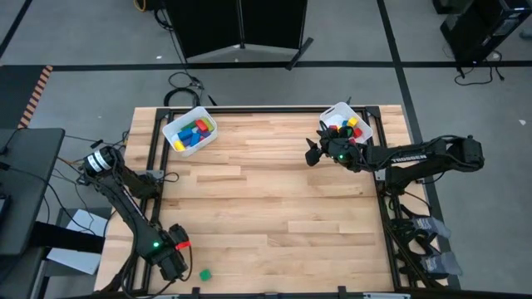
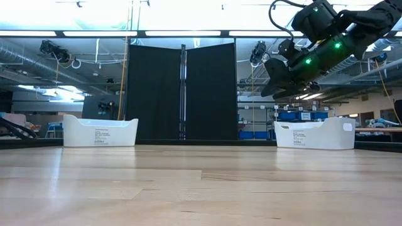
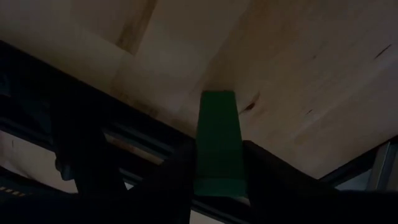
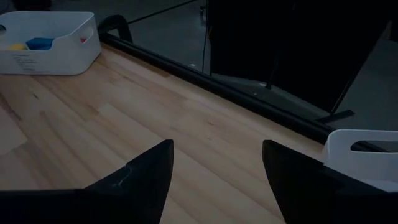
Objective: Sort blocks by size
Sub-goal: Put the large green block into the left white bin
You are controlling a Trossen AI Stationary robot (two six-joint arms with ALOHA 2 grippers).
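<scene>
- Currently 2 white bins: left bin (image 1: 189, 131) upper left, right bin (image 1: 347, 122) upper right, both holding blocks.
- 1 green block (image 3: 217, 143) sits between the left gripper (image 1: 176, 264) fingers, bottom left; whether it is pinched, cannot tell.
- Right gripper (image 4: 214, 180) spread, by the right bin.

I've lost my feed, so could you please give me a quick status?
Left end effector straddling green block, near table edge. Right end effector open, by right bin. Nothing obstructing.
</scene>
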